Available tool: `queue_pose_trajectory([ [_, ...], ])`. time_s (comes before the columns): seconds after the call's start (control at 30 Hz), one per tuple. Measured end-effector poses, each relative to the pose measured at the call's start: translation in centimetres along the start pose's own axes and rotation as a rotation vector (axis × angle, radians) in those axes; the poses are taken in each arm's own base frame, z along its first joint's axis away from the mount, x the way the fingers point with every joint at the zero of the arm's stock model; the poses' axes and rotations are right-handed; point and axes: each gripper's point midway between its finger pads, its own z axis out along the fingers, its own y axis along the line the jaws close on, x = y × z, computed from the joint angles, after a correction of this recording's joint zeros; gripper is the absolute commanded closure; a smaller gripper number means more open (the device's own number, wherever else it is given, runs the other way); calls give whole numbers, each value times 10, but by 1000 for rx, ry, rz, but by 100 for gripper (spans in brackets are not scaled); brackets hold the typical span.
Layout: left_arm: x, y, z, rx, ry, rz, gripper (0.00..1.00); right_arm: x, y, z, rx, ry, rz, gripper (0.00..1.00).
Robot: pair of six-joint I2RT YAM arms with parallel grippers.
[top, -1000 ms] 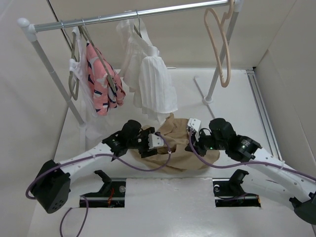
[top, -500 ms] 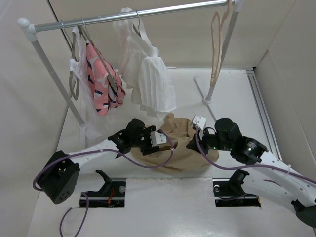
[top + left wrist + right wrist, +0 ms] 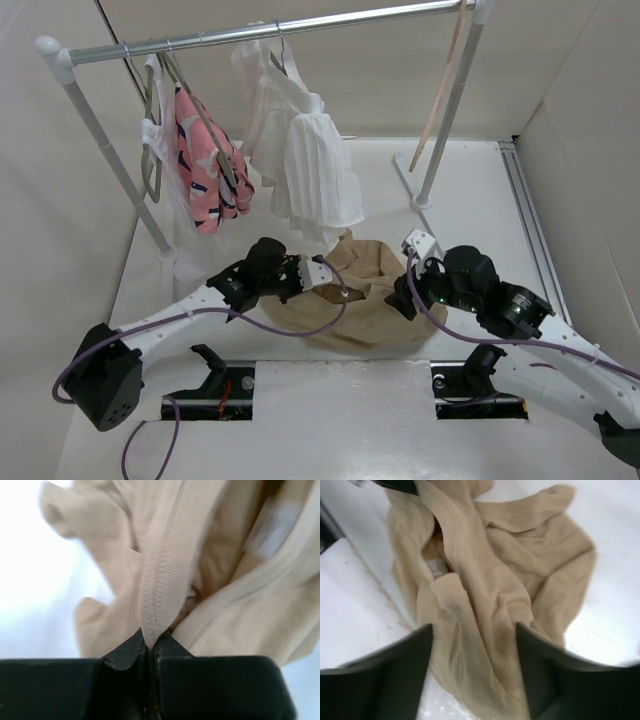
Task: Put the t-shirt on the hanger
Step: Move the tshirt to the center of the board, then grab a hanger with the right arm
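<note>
Left fingers [image 3: 125, 655] tight on the t-shirt [image 3: 370, 310] collar, right fingers [image 3: 380, 675] wide above it, crumpled heap longest left to right.

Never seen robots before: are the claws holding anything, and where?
The left gripper pinches the t-shirt by its ribbed edge band; the right gripper is open, holding nothing.

Both arms reach forward, low and angled inward; left tool [image 3: 150, 647] pinches the t-shirt [image 3: 225, 615], right tool [image 3: 472, 630] hangs with fingers spread
</note>
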Motion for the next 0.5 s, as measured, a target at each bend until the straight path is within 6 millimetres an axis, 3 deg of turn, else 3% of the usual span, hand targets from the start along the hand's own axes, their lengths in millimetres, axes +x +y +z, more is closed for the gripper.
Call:
queue_pose_trajectory([
  [0.03, -7, 4, -6, -17, -16, 2, 100, -2, -4, -2, 27, -13, 7, 0],
  [0.17, -40, 11, -30, -38, -102, 28, 100, -6, -18, -10, 118, -46, 27, 0],
  [0.3, -51, 7, -39, -10, -119, 24, 100, -16, -24, -15, 156, -28, 15, 0],
  [0.4, -50, 3, -40, 17, -102, 7, 100, -47, -28, -28, 192, -33, 5, 0],
  [0.5, -50, 1, -41, 35, -88, -12, 100, -104, -31, -56, 239, -131, 6, 0],
])
